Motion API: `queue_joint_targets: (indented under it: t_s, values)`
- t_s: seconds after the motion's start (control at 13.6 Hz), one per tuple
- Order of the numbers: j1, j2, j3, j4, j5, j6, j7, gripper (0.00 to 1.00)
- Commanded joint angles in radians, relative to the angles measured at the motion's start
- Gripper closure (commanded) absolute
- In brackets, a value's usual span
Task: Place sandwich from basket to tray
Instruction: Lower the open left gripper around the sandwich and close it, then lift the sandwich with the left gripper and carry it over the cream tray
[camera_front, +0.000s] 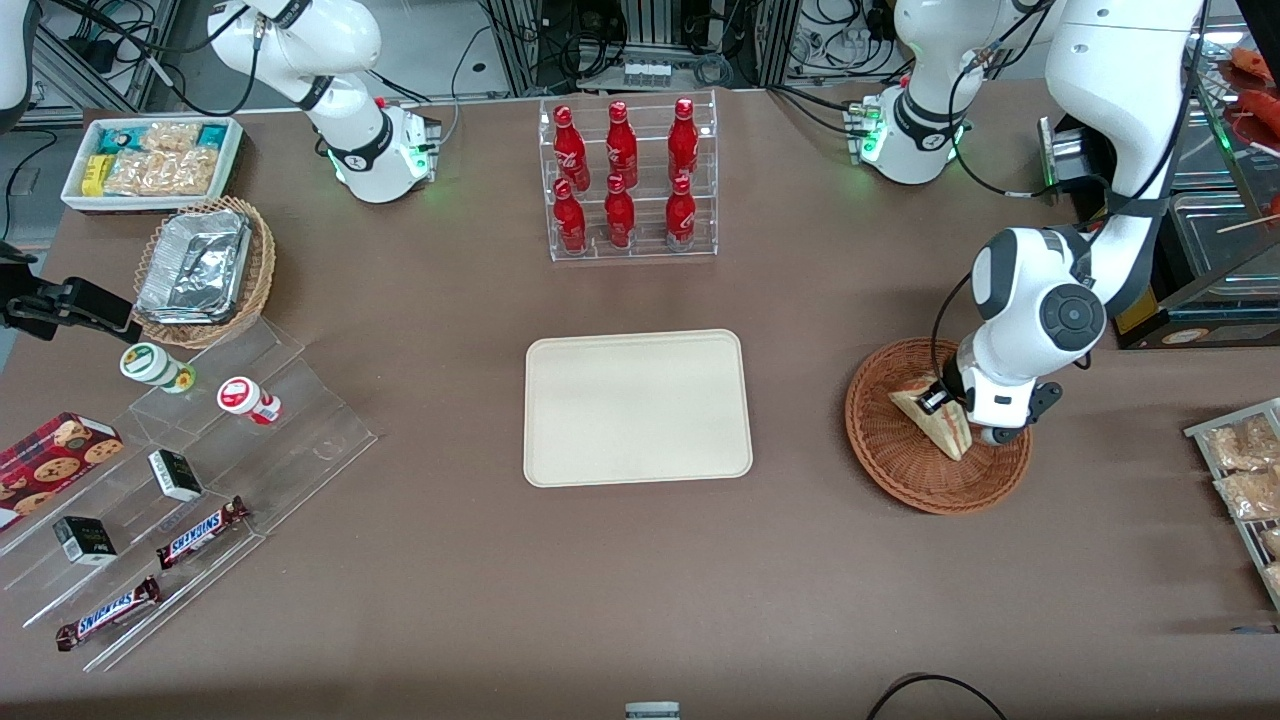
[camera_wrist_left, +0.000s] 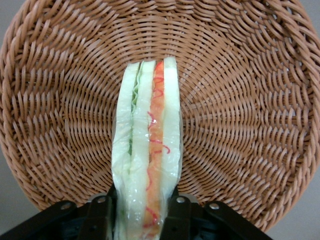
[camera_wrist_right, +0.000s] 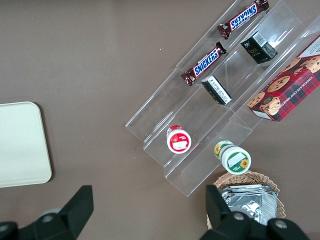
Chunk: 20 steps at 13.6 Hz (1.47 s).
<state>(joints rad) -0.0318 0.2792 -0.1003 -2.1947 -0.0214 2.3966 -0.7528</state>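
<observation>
- Tool (camera_front: 950, 408): lowered into the basket, its two black fingers (camera_wrist_left: 102, 217) pressed against either face of the sandwich, closed on it.
- Sandwich (camera_wrist_left: 147, 150): wrapped wedge standing on edge in the basket (camera_front: 905, 455), red and green filling showing between pale bread slices.
- Basket: reddish-brown wicker, on the brown bench (camera_front: 450, 560) toward the working arm's end.
- Tray (camera_front: 637, 407): cream, flat on the bench, well apart from the basket, with nothing on it.
</observation>
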Motion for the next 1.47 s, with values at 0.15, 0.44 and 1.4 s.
queue_joint_targets:
  t_s: [0.15,0.44,1.4]
  values:
    - [-0.013,-0.034,-0.005,0.136,-0.006,-0.233,-0.005,1.00]
    - [-0.022,-0.020,-0.065,0.314,0.001,-0.461,-0.002,1.00]
    - [-0.400,0.228,-0.076,0.608,0.000,-0.456,-0.013,1.00]
